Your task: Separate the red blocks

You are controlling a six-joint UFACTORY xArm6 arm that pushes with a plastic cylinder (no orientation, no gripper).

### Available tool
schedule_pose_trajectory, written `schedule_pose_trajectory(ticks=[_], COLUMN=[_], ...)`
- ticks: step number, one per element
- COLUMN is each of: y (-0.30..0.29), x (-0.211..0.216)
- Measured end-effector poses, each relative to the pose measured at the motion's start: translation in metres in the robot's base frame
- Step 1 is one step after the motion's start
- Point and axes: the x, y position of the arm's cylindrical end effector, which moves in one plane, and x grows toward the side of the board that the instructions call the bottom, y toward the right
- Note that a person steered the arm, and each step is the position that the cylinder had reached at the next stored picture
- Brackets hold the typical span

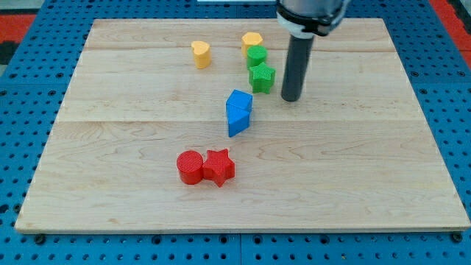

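- Tip point(291, 99): bare rod, no jaws, nothing held; positioned near the board's middle.
- Red cylinder point(190, 166) and red star point(219, 166): touching, located toward the bottom-left corner from the tip.

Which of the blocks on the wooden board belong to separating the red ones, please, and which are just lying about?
Belong to the job:
red round block
red star block, touching it on the view's right
my tip, far off, right of the green star

Lying about:
blue blocks
green star block
green round block
yellow hexagon block
yellow heart block
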Motion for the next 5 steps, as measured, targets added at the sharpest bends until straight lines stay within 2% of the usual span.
schedule_pose_trajectory(ticks=[1, 3, 4, 5], y=[-0.047, -0.120, -0.159, -0.177], x=[-0.007, -0.050, -0.048, -0.012])
